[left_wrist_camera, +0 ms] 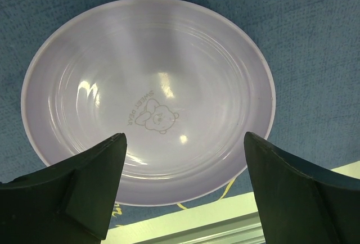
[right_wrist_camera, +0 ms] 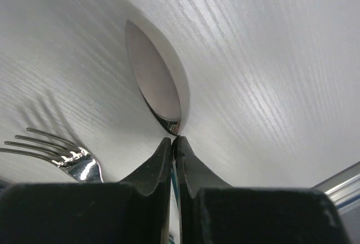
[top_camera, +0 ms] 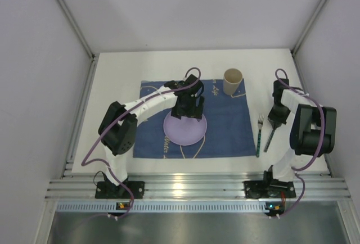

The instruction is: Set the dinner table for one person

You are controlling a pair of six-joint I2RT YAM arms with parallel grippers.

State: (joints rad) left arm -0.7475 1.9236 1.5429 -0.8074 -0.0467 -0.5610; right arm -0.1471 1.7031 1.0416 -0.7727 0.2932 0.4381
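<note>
On the white dinner table [top_camera: 115, 81] lies a blue placemat [top_camera: 230, 126], and a lilac plate [top_camera: 185, 131] rests on its near middle. My left gripper [top_camera: 188, 109] hovers over the plate's far side, open and holding nothing. In the left wrist view the plate [left_wrist_camera: 149, 86] fills the frame between the spread fingers [left_wrist_camera: 93, 188]. A spoon [top_camera: 270, 140] lies right of the mat beside a fork [top_camera: 259, 134]. My right gripper [right_wrist_camera: 174, 139] is shut on the spoon's neck just behind its bowl [right_wrist_camera: 157, 81], down at the table surface.
A beige cup [top_camera: 233, 81] stands upright on the mat's far right corner. The fork's tines [right_wrist_camera: 62, 154] lie close to the left of the right gripper. White walls enclose the table, and a silver rail [top_camera: 197, 188] runs along the near edge.
</note>
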